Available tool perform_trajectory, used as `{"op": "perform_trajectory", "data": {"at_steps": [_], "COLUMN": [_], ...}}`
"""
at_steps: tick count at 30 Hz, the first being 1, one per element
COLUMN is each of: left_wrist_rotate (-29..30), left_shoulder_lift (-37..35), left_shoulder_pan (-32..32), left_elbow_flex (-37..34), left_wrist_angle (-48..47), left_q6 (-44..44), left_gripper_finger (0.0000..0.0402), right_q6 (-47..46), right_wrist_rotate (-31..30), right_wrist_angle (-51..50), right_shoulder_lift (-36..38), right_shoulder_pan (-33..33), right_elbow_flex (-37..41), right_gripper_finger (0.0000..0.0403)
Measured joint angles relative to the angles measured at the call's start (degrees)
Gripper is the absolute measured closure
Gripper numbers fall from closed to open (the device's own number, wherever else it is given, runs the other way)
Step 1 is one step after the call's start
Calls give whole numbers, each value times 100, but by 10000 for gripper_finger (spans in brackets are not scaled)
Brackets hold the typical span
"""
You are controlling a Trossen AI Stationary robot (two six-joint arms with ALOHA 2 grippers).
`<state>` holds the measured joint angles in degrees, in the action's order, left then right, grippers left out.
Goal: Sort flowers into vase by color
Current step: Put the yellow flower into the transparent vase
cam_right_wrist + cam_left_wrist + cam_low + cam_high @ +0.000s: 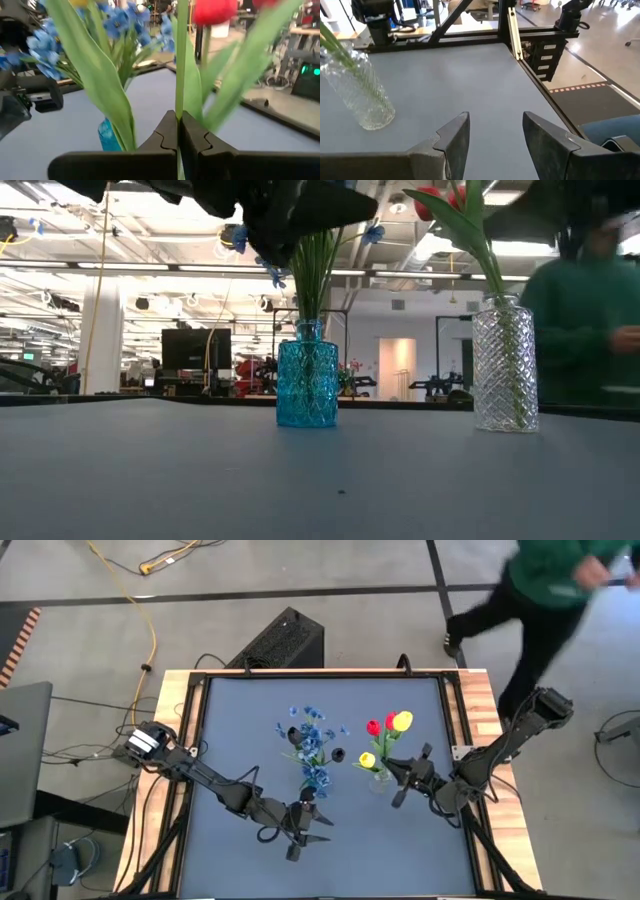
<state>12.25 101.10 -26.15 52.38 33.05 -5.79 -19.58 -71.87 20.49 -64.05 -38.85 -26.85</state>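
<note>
A blue vase (pixel 312 783) (pixel 307 385) holds the blue flowers (pixel 308 732). To its right a clear vase (pixel 380 781) (pixel 503 365) holds green stems, with red tulips (pixel 381 724) and yellow tulips (pixel 402 721) above it. My right gripper (pixel 396 778) (pixel 178 131) is right beside the clear vase and shut on a thin green stem. My left gripper (pixel 303 832) (pixel 495 136) hangs open near the table's front, nearer than the blue vase, with nothing between its fingers. My right gripper pinches a thin green stem (pixel 178 102) between its two fingers. The fingers come level from the table's right side and lie across the stem. The stem stands upright and runs on above and below the fingers. Which bloom it bears I cannot tell.
A person in a green top (pixel 560 580) (pixel 585 330) moves beyond the table's far right corner. A black box (pixel 285 640) stands behind the far edge. A small dark spot (pixel 338 753) lies in front of the vases. Bare mat (pixel 240 710) spreads to the left.
</note>
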Motion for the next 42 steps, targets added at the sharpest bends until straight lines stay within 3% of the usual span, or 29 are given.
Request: {"op": "perform_trajectory", "data": {"at_steps": [9,16,24,42], "left_wrist_rotate": [5,39,42,-149], "left_shoulder_lift": [2,2,2,2], "left_shoulder_pan": [0,2,4,-85], "left_elbow_flex": [-2,-1,-2,-2], "left_wrist_angle": [-163,-159,-115,-292], "left_q6": [-202,-224,-235,-447], "left_gripper_finger": [230,230,230,230], "right_q6": [-833,-850,-566,-579], "right_wrist_rotate": [2,175,784,744], "right_wrist_angle": [-25,151,197,-102], "right_shoulder_lift": [-280,-431,-417,76], "right_shoulder_pan": [-13,-24,-230,-339], "right_elbow_flex": [352,354,352,345], "right_gripper_finger": [379,376,350,341]}}
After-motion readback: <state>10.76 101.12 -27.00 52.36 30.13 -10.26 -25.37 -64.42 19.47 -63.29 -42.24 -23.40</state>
